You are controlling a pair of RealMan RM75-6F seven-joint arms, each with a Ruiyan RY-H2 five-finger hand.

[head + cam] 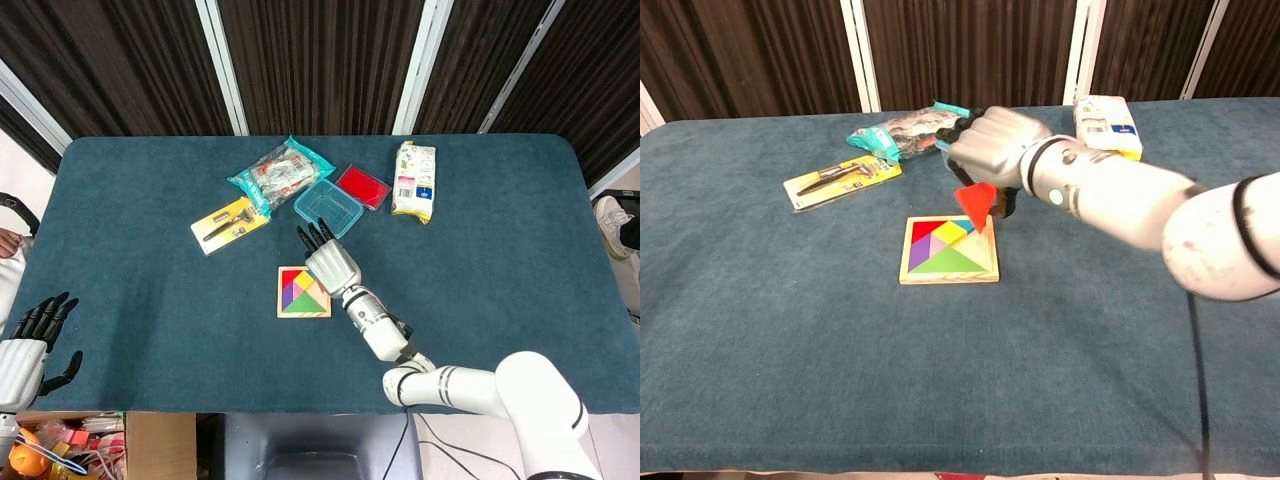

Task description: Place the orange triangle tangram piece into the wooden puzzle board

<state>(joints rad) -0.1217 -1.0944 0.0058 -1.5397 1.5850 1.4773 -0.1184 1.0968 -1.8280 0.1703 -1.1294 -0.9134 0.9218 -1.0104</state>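
Because the right hand (992,148) pinches the orange triangle tangram piece (976,204) by its upper edge only, with one corner hanging down above the upper right corner of the wooden puzzle board (949,250), a tilted descent is likely to catch that corner on the frame or on a seated piece, so it jams or slips from the fingers. Its long edge runs steeply, nearly upright, in the chest view, and must lie flat before release. At lower left of the head view, the left hand (28,343) rests spread and empty.
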